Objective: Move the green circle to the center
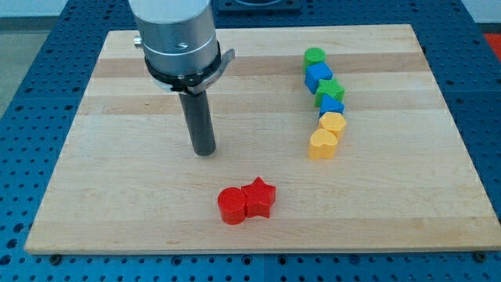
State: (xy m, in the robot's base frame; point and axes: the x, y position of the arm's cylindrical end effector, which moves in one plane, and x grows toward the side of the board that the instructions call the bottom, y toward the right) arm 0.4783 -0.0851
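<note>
The green circle point(314, 56) sat in the upper right of the frame, at the top end of a crooked column of blocks. Touching it just below was a blue cube point(318, 77), then a green star point(329, 89), a blue triangle point(330, 106), a yellow block point(333, 123) whose shape I could not make out, and a yellow heart point(322, 144) at the column's foot. Well apart, at the lower middle of the frame, a red circle point(232, 206) and a red star point(259, 197) lay touching each other.

The rod had no jaws to open or close; it was a plain dark stick, and its tip point(204, 152) rested on the wooden board point(117, 196) left of centre, well apart from every block and from the green circle most of all.

To my eye the push had not yet started. Done well, it would call for the tip to travel round to the circle's far side, the upper right, and press it down and to the left toward the middle of the board. Coming at it from above alone would likely shove it into the blue cube and disturb the column, so the contact point mattered.

No containers stood on the board; nothing held anything.
</note>
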